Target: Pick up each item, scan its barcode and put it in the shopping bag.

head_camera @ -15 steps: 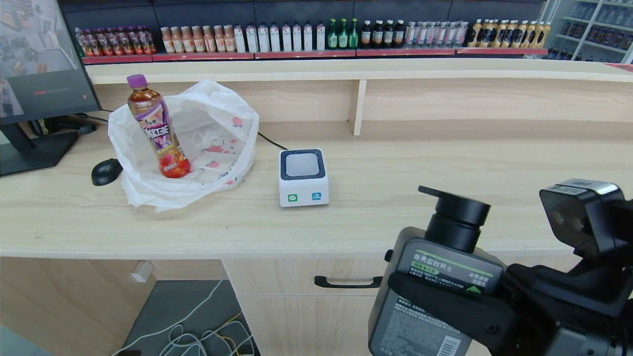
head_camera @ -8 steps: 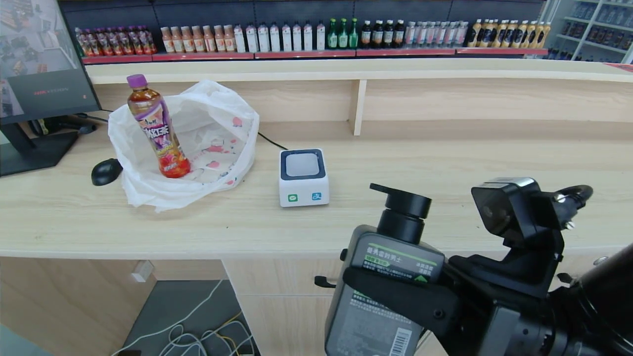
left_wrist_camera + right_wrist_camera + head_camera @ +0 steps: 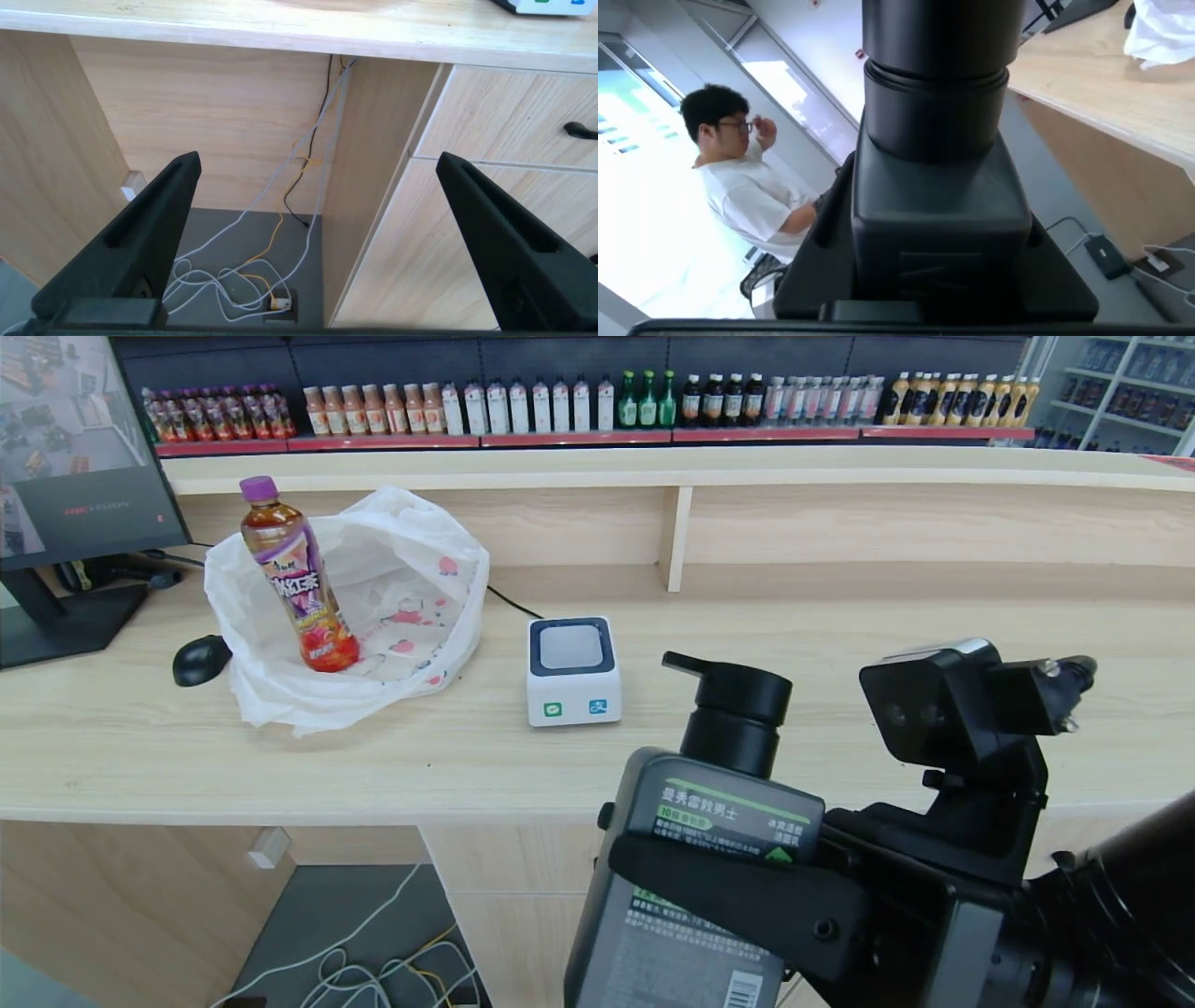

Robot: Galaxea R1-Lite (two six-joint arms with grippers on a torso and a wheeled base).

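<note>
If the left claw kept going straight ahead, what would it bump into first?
The left gripper would probably meet the hanging cables first, then the wooden panel behind them; depth is unclear.

Pretty clearly a small shop, right at the checkout. Rows of bottled drinks (image 3: 579,403) line the shelves (image 3: 383,441) behind a wooden counter (image 3: 840,644). On it sit a scanner box (image 3: 572,670), a monitor (image 3: 75,448), a mouse (image 3: 200,660) and a plastic bag (image 3: 280,705).

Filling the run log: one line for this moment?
stage: pump bottle held short of scanner | right gripper: shut on pump bottle | left gripper: open, empty, in front of counter | tea bottle: standing in shopping bag
</note>
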